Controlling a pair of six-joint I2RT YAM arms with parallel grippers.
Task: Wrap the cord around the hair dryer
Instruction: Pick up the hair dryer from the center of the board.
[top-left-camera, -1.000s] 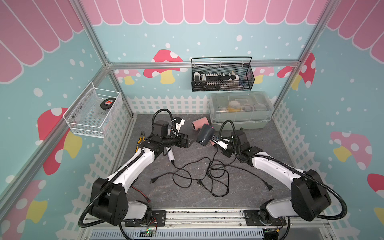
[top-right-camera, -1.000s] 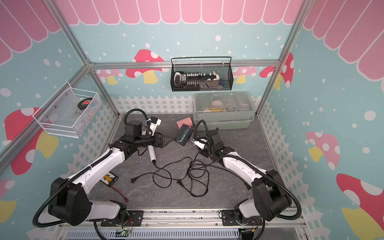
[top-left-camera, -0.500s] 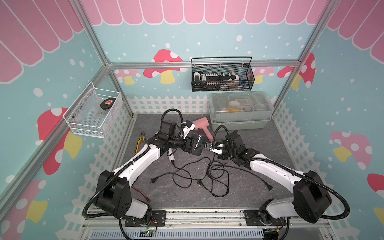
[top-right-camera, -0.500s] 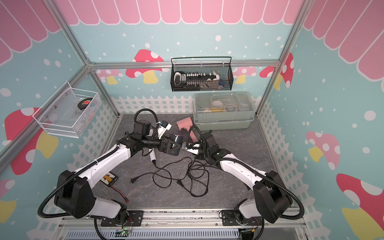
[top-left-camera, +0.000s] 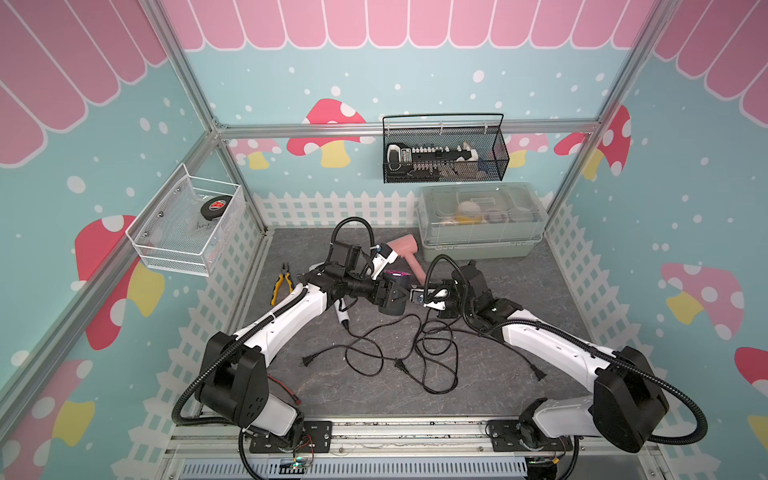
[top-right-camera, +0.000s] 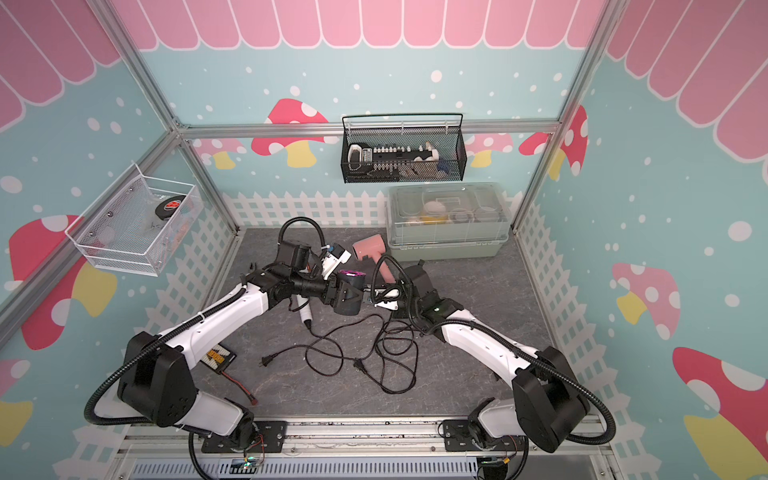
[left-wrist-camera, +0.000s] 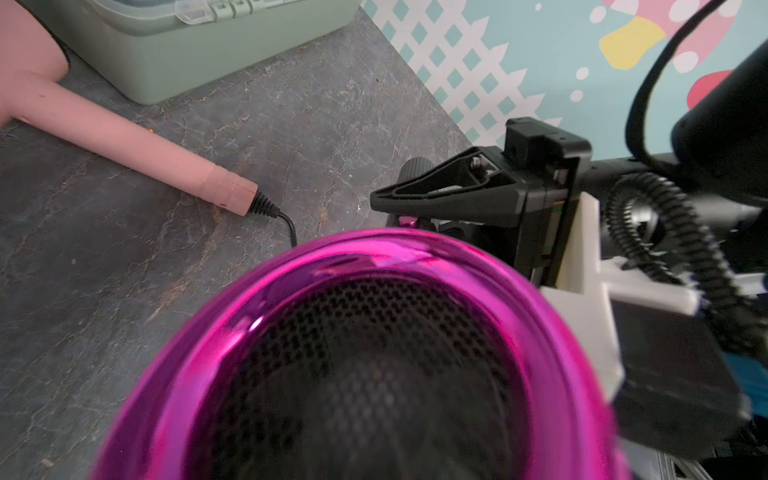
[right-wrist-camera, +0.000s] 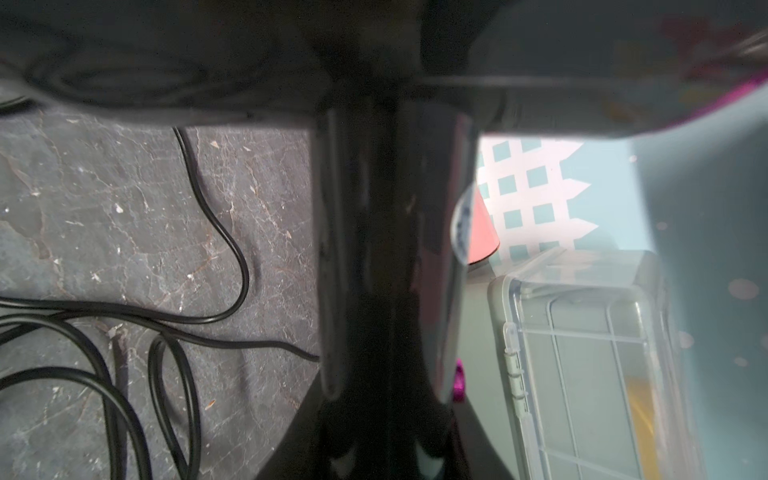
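Handover step. Right gripper (top-left-camera: 415, 296) is clamped on the handle of the hair dryer (top-left-camera: 392, 308) and holds it barrel-upright over mid-surface, slightly toward the back edge. Left gripper (top-left-camera: 390, 293) jaws straddle the barrel; can't tell if they bite. Seat left firmly before right releases. Cord (right-wrist-camera: 246, 270) lies loose, unwrapped, toward the front edge.

The hair dryer (left-wrist-camera: 374, 365) has a glossy magenta rim; the tabletop (left-wrist-camera: 104, 249) looks matt, veined stone.
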